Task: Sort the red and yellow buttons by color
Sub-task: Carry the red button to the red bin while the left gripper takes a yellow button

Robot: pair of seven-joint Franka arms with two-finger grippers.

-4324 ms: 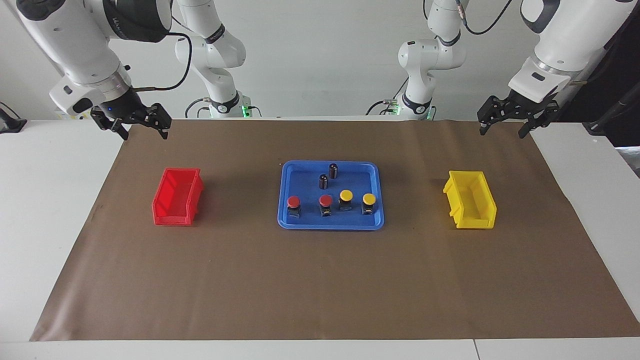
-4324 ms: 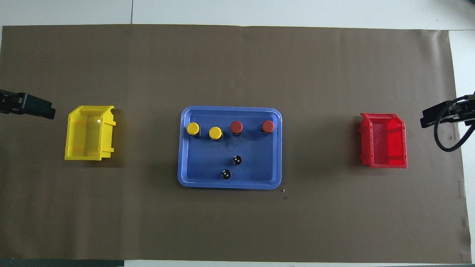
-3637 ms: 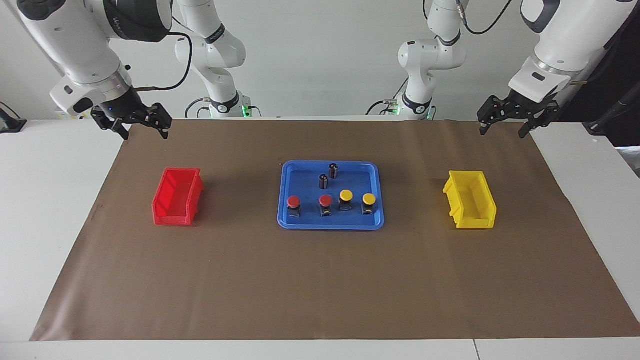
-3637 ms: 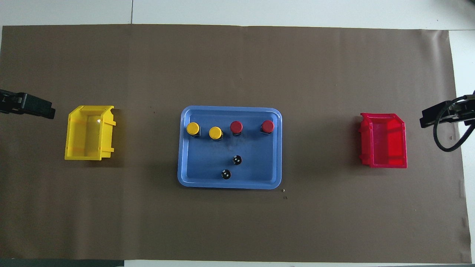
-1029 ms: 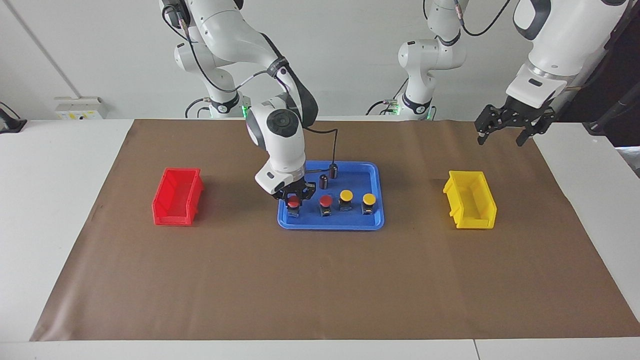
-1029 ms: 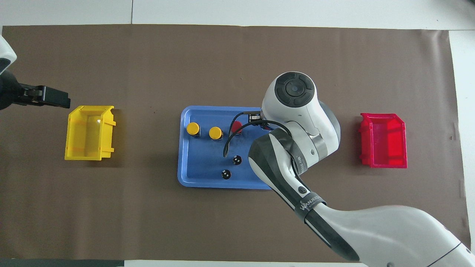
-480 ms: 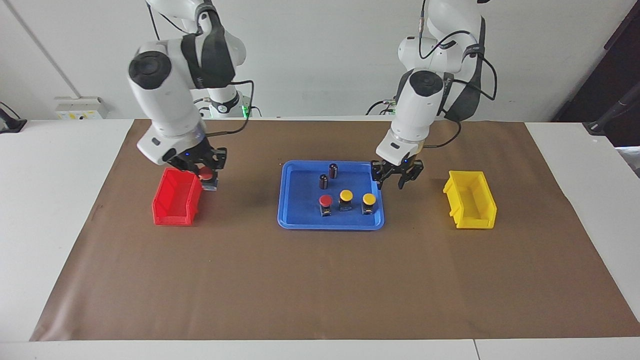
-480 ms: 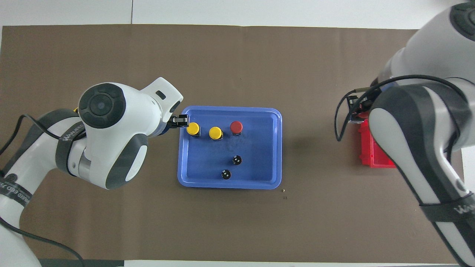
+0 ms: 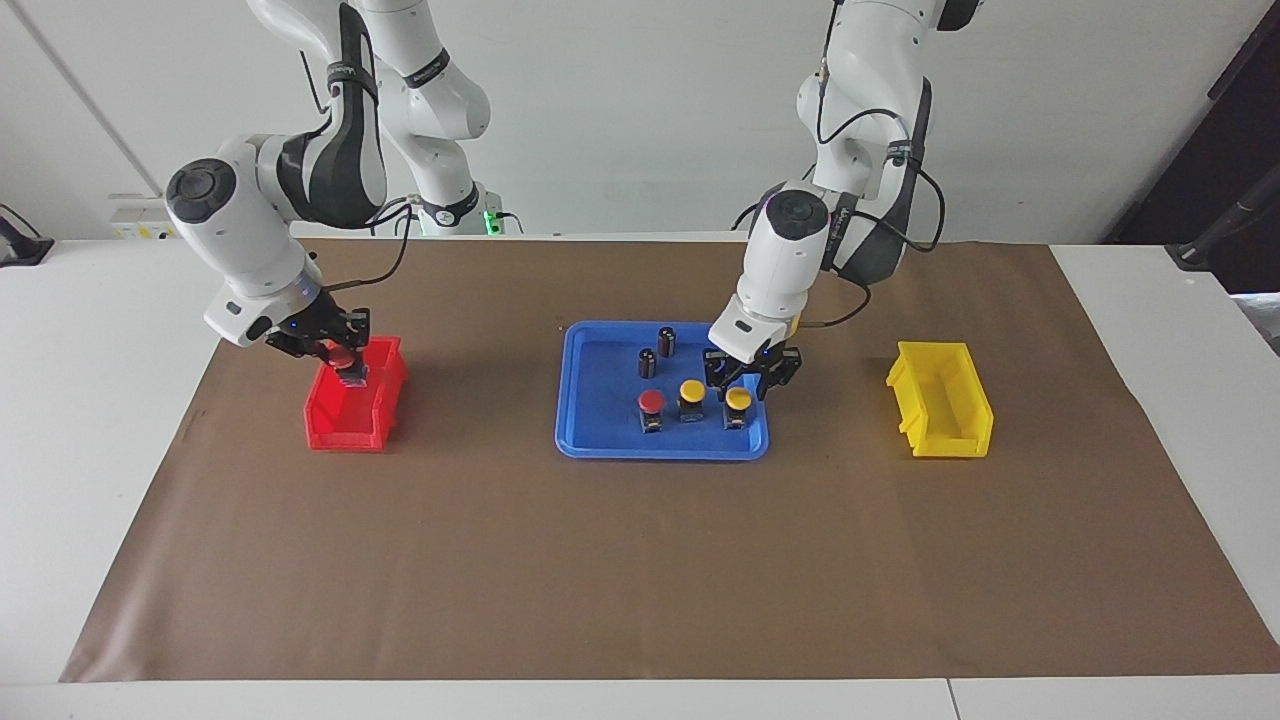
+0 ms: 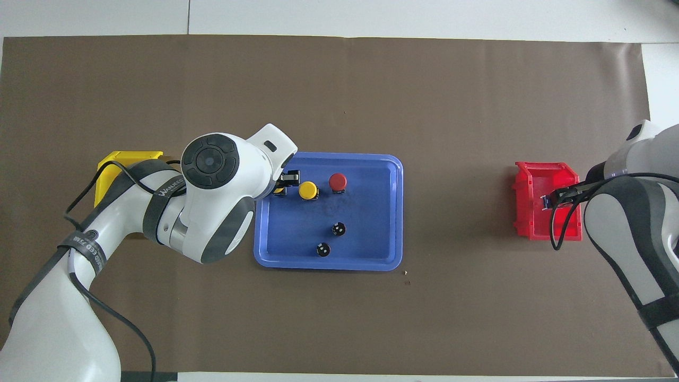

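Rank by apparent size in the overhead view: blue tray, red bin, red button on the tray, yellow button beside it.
1. blue tray
2. red bin
3. red button and yellow button: alike, no ranking.

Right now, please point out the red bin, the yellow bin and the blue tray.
red bin (image 9: 345, 432): facing view, its outer wall.
yellow bin (image 9: 968, 400): facing view, its side wall.
blue tray (image 10: 366, 212): overhead view, bare floor.

- Bright, even light from above; both views sharp.
- Soft, short shadows lie beside the blue tray and red bin on the brown surface.
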